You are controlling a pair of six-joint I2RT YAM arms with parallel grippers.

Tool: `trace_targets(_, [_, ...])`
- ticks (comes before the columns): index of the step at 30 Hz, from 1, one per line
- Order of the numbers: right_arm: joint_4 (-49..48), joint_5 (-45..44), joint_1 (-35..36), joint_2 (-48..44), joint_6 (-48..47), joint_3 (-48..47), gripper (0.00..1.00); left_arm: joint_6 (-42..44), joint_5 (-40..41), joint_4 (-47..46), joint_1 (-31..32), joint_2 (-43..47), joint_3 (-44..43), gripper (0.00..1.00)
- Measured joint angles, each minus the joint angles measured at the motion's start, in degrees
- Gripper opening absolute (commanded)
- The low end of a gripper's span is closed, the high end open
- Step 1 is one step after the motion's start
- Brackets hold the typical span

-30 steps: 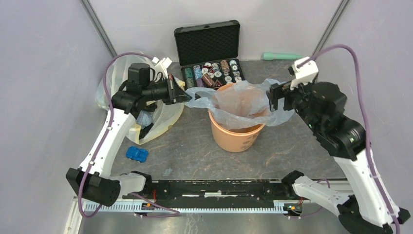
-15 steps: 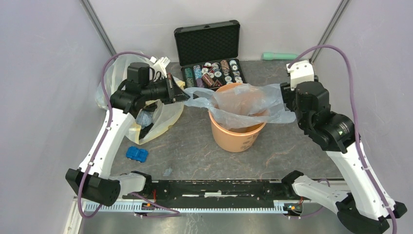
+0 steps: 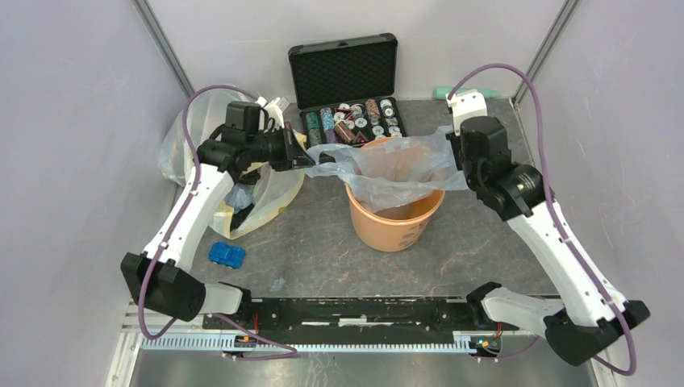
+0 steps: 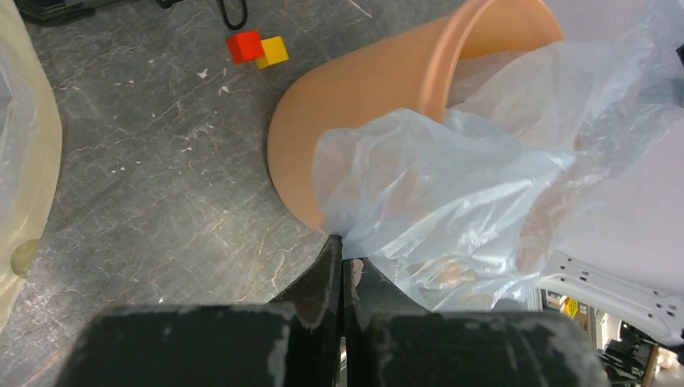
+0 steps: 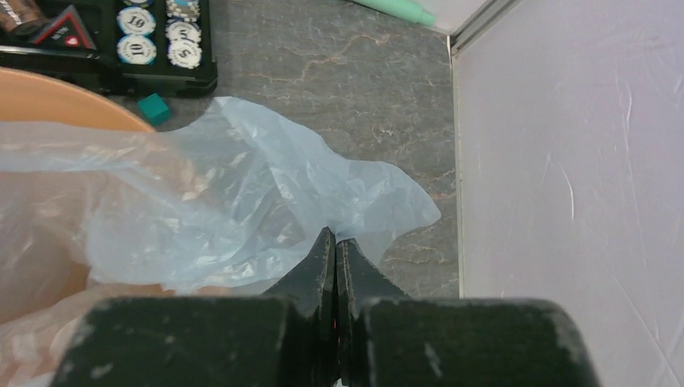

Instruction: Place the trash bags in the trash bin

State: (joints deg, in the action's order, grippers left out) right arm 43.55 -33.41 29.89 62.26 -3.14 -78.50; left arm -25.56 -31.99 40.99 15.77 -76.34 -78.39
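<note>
A pale blue translucent trash bag (image 3: pixel 391 165) hangs spread over the mouth of the orange trash bin (image 3: pixel 393 226), sagging into it. My left gripper (image 3: pixel 310 160) is shut on the bag's left edge, left of the bin's rim. In the left wrist view the bag (image 4: pixel 476 193) bunches at my left gripper (image 4: pixel 342 242) beside the trash bin (image 4: pixel 363 97). My right gripper (image 3: pixel 454 157) is shut on the bag's right edge, just right of the rim. The right wrist view shows film (image 5: pixel 266 201) pinched at my right gripper (image 5: pixel 335 238).
An open black case (image 3: pixel 347 97) of poker chips stands behind the bin. A large yellowish bag (image 3: pixel 202 161) lies at the left under my left arm. A blue toy car (image 3: pixel 227 255) sits near the front left. A green tube (image 3: pixel 464 93) lies by the back wall.
My right gripper went from open to shut on the bag's right edge and moved down. The bag now stretches more tightly across the bin. The left gripper shifted slightly right.
</note>
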Motion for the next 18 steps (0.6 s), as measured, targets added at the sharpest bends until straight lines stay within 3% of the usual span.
trace_targets(12, [-3.17,11.89,-15.34,14.29,0.96,-2.89,0.0,0.04,0.85,-0.13,0.0,-7.23,-0.85,0.02])
trace_targets(18, [-5.51,16.41,-19.02,15.04,2.08,3.52,0.0,0.0,0.68,-1.31,0.63,-9.01,1.92,0.02])
